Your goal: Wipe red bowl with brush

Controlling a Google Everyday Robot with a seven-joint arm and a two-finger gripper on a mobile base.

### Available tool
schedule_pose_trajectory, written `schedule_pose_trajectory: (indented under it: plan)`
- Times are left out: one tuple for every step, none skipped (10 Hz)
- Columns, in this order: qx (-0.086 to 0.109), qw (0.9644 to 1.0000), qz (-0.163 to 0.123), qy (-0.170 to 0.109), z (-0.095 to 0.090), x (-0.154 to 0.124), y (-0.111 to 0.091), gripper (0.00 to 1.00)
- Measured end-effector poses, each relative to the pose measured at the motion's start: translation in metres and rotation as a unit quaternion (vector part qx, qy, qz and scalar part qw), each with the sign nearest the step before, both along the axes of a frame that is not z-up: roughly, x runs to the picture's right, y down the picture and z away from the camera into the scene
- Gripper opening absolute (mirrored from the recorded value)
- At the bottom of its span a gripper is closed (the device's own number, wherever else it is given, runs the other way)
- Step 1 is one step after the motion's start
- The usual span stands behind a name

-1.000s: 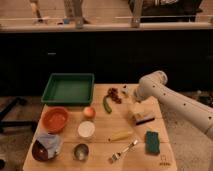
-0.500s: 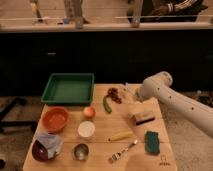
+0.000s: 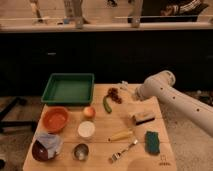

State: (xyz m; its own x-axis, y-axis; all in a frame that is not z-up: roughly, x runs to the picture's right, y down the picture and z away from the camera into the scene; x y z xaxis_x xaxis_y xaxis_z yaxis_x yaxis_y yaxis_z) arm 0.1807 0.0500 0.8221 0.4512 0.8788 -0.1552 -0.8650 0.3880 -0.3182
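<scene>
1. Orange-red and shallow, the red bowl [image 3: 55,119] sits on the camera's left side of the wooden table [image 3: 165,159], just in front of the green tray [image 3: 67,88] and just beside a round fruit [image 3: 89,112]
2. White and thick, the arm [image 3: 172,97] reaches in from the camera's right. The gripper [image 3: 131,90] hangs at the far edge of the table, just beside a dark red cluster [image 3: 115,95], with its fingers pressed together
3. A slim pale sliver pokes out from the gripper's tip, away from the arm, and I take it for the brush [image 3: 124,85]. I cannot tell whether it is pinched between the fingers or only lies on the table below them
4. The relation that matters is that the red bowl lies well apart from the gripper, on a diagonal toward the camera's left and the near edge. The dark red cluster, a green pepper [image 3: 107,104] and the round fruit lie between them
5. The sliver's long axis seems to run roughly along the far edge, toward the green tray's side. By my judgement it would need tipping downward before it could sweep inside the bowl, and it is too small to tell which end does the wiping
6. With only 1 arm there is no choice of side, so the whole reach must cross the table
7. A wooden scrubbing brush [image 3: 142,117] lies near the arm's underside, closer to the camera. It is not the tool meant, and a low sweep toward the bowl could clip the round fruit or the green pepper
</scene>
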Motion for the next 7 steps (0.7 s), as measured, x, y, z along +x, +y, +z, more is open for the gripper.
schedule_pose_trajectory:
  plan:
    - [0.006,0.9996,-0.021,-0.016,-0.008,-0.007,-0.002,0.0]
    - [0.01,0.9991,-0.031,-0.026,-0.014,-0.013,-0.003,0.0]
    - [0.015,0.9984,-0.042,-0.035,-0.022,-0.019,-0.005,0.0]
    - [0.021,0.9972,-0.055,-0.046,-0.03,-0.028,-0.004,0.0]
    - [0.027,0.9959,-0.068,-0.054,-0.037,-0.037,-0.003,0.0]
    - [0.029,0.9944,-0.08,-0.064,-0.043,-0.05,-0.002,0.0]
    - [0.03,0.9943,-0.081,-0.062,-0.043,-0.049,-0.002,0.0]
